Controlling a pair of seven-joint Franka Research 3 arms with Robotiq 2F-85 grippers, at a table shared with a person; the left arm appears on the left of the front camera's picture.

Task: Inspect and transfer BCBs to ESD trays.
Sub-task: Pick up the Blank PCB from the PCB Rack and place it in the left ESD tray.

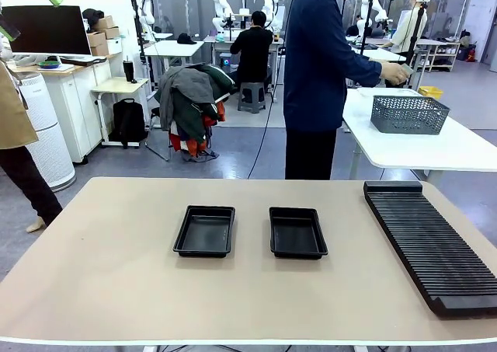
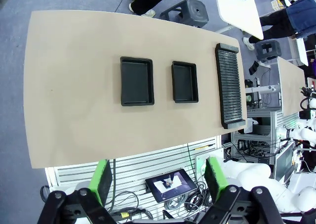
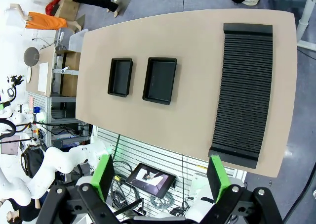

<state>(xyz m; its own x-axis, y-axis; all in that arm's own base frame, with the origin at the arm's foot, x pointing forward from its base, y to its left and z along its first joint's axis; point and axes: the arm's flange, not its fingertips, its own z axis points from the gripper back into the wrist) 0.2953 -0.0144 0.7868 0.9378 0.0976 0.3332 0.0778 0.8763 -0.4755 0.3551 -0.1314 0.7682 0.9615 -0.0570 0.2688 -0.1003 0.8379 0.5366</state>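
Both hands are held spread, with nothing between the fingers. The left hand [image 2: 158, 180] is seen in its wrist view raised well above the near edge of the table [image 2: 74, 110], with its green pads [image 2: 103, 178] set wide apart. The right hand [image 3: 160, 178] is seen likewise in its own wrist view, with the pads wide and clear of the table. In the left wrist view a tablet [image 2: 170, 183] is seen below the near table edge, between the pads.

Two black trays are placed near the middle of the table – the left tray [image 1: 205, 231] and the right tray [image 1: 297, 232]. They are laid flat, side by side but not touching, with their long sides roughly parallel. The black floor of each tray is in plain view.

A long black rack [image 1: 431, 247] is laid along the right side of the table, well apart from the right tray and slightly angled, its near end close to the near edge.

A person [image 1: 314, 72] is stood just beyond the far edge – turned toward a white table [image 1: 435, 146] at the right, with one arm stretched out over it. A grey basket [image 1: 409, 113] is placed on that white table.
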